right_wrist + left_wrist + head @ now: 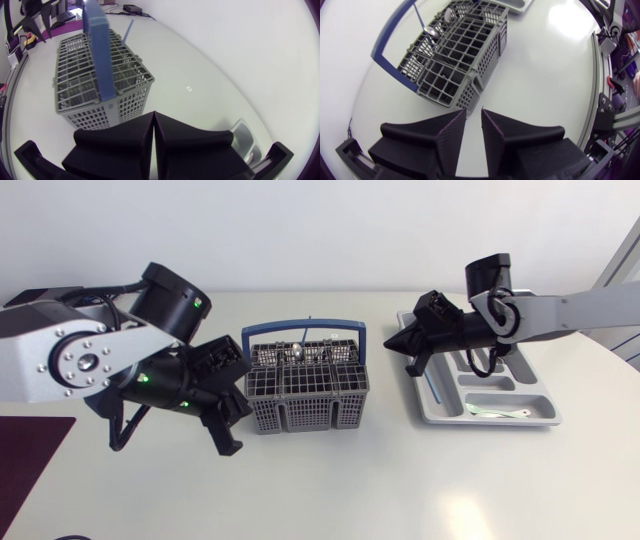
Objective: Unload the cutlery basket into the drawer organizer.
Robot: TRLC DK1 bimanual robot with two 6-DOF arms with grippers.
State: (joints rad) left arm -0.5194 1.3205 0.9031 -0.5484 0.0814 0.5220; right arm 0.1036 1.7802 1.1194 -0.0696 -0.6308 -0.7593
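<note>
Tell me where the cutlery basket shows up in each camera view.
Head view: cutlery basket mid-picture, left of the drawer organizer.
Left wrist view: cutlery basket just ahead of the left jaws.
Right wrist view: cutlery basket ahead of the right jaws.
Shared landmark: its blue handle.

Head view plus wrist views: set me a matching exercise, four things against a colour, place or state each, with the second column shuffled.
Things:
1 basket
2 organizer
3 left gripper
4 right gripper

Descriptions:
A shut, nothing in it
B dark grey grid with a blue handle
C slightly open, empty, just off the basket's corner
D light grey, to the right of the basket

Pairs: 1-B, 2-D, 3-C, 4-A
</note>
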